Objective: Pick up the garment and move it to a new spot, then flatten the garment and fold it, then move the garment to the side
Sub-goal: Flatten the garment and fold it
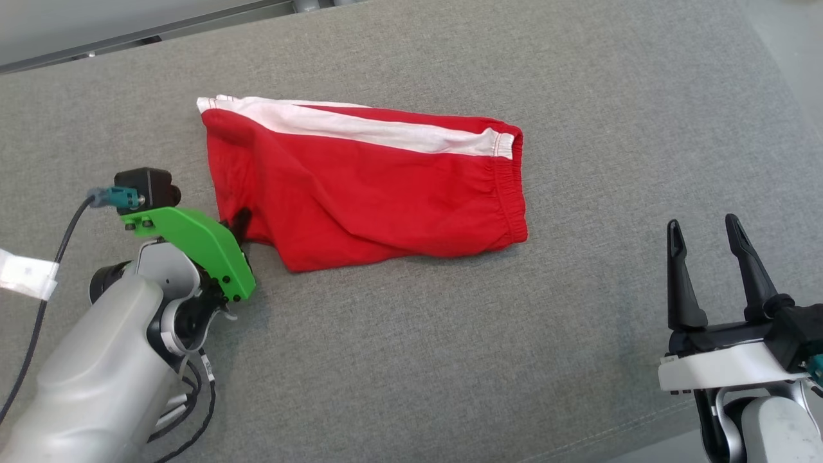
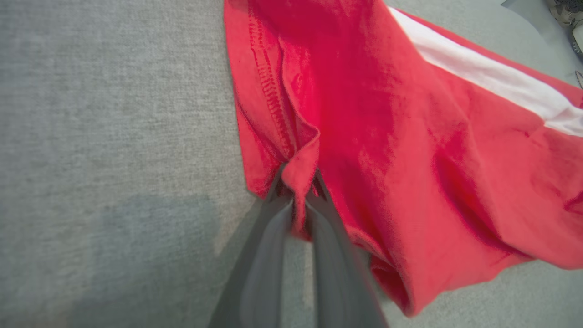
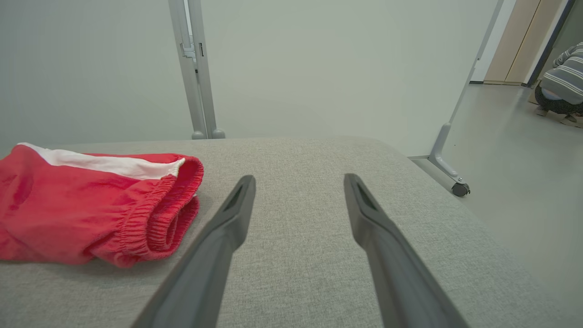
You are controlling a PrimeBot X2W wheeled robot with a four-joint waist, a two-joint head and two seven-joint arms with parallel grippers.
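Note:
The garment (image 1: 366,186) is a pair of red shorts with a white side stripe, folded and lying in the middle of the grey cloth-covered table (image 1: 514,334). Its elastic waistband points right, its leg hem left. My left gripper (image 1: 241,225) is at the garment's lower left corner, and in the left wrist view the left gripper (image 2: 298,180) is shut on a pinch of the red hem of the garment (image 2: 410,146). My right gripper (image 1: 704,235) hovers open at the lower right, well clear of the cloth. In the right wrist view the right gripper (image 3: 298,182) has the garment (image 3: 91,209) to its left.
The table's far edge (image 1: 193,32) runs along the top, and its right edge (image 1: 771,77) drops to the floor. A wheeled metal frame (image 3: 448,175) stands beyond the table. A crouching person (image 3: 562,82) is far off near a doorway.

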